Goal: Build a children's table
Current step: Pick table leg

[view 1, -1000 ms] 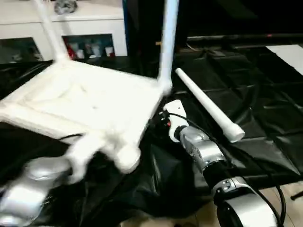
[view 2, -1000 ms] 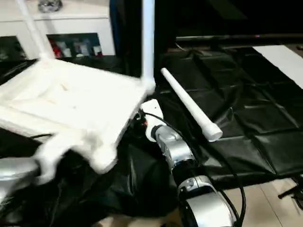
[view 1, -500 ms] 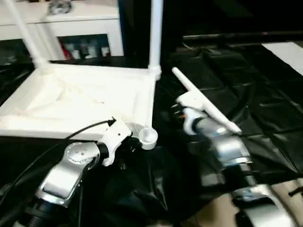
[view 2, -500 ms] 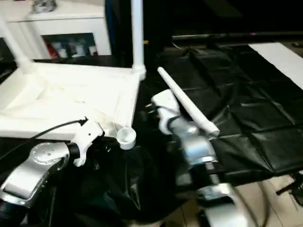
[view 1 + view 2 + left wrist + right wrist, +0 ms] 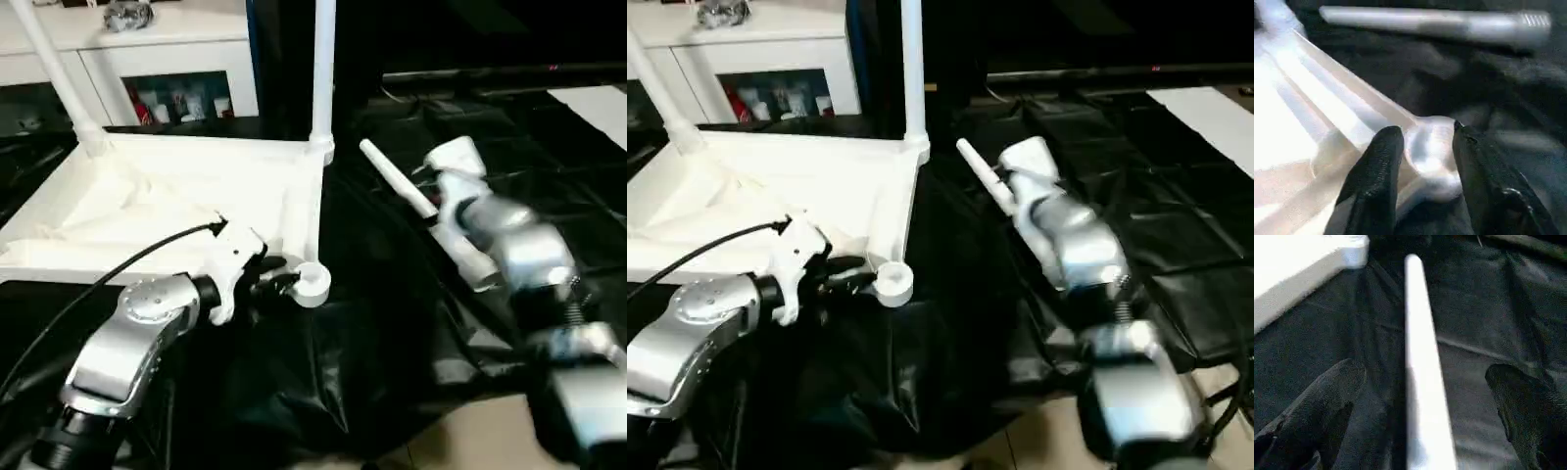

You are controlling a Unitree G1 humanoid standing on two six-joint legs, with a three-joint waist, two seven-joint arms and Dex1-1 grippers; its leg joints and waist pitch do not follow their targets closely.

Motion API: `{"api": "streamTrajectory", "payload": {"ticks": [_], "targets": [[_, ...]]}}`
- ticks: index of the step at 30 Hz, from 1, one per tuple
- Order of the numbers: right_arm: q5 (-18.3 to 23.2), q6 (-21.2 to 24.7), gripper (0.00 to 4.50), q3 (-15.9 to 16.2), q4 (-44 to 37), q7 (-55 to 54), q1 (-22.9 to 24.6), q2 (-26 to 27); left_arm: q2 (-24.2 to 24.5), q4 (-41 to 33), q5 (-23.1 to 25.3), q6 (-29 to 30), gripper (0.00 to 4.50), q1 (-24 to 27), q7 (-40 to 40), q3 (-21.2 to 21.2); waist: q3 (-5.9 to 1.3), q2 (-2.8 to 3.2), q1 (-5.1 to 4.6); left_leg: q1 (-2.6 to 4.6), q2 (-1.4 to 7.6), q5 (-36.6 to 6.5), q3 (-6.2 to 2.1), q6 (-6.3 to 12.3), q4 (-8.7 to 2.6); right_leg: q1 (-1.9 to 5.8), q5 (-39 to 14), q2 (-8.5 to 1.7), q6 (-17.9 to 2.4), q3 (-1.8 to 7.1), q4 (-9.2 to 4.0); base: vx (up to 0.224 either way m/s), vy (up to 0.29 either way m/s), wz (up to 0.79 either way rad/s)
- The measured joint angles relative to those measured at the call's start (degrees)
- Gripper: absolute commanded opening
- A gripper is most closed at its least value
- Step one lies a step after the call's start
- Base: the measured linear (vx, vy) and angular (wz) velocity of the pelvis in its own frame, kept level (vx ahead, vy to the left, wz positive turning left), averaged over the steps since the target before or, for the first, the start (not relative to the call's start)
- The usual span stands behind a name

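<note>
Now left gripper [image 5: 1422, 147] apparently straddles the corner socket [image 5: 1430, 152] — right gripper [image 5: 1420, 396] open over leg [image 5: 1420, 357]

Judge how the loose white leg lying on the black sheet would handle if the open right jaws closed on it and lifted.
The loose leg is a straight round tube, so it probably stays stiff but may roll on the black sheet if nudged. Its smooth surface could slip in the right gripper. Gripped off-centre, such a long piece would likely tilt.
</note>
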Motion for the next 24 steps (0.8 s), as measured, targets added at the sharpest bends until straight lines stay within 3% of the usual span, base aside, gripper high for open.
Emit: {"api": "streamTrajectory", "payload": {"ticks": [8,15,20,22,24], "targets": [[0.59,-1.37,4.50,-0.72,14.25,4.30,-5.31,-0.35,0.85,-0.05,0.59,0.19,2.89,-1.05,0.32,-0.66,0.00,0.06,-0.02,-0.05,0.01,0.00,0.00,0.01,0.08,-0.05,0.01,0.00,-0.03,0.00,0.03,0.000,0.000,0.00],[-3.21,0.18,4.50,3.15,24.26,4.17,-8.94,-0.34,1.64,-3.01,-0.31,0.69,3.54,-0.97,-2.31,-3.25,0.01,0.07,0.13,-0.07,0.03,0.00,0.00,0.01,0.17,-0.06,0.02,-0.01,-0.05,-0.01,0.12,0.000,0.000,0.00],[-4.47,0.67,4.50,3.84,28.94,5.15,-10.00,-0.40,2.51,-3.08,0.29,0.69,3.86,-0.90,-2.24,-4.34,0.01,0.07,0.17,-0.06,0.05,0.00,0.00,0.01,0.21,-0.06,0.04,-0.01,-0.08,-0.01,0.19,0.000,0.000,0.00],[-4.50,1.62,4.50,4.11,30.72,6.37,-10.40,-0.45,3.37,-3.42,1.06,0.65,4.19,-0.78,-2.28,-4.96,0.01,0.07,0.13,-0.05,0.07,0.00,0.00,0.01,0.23,-0.06,0.05,-0.01,-0.09,-0.02,0.23,0.000,0.000,0.00],[-4.60,2.07,4.50,4.24,31.65,6.84,-10.98,-0.58,3.70,-3.74,1.63,0.58,4.19,-0.73,-2.32,-5.12,0.01,0.06,0.15,-0.05,0.07,0.00,-0.01,0.01,0.27,-0.06,0.05,-0.01,-0.10,-0.02,0.26,0.000,0.000,0.00]]}}
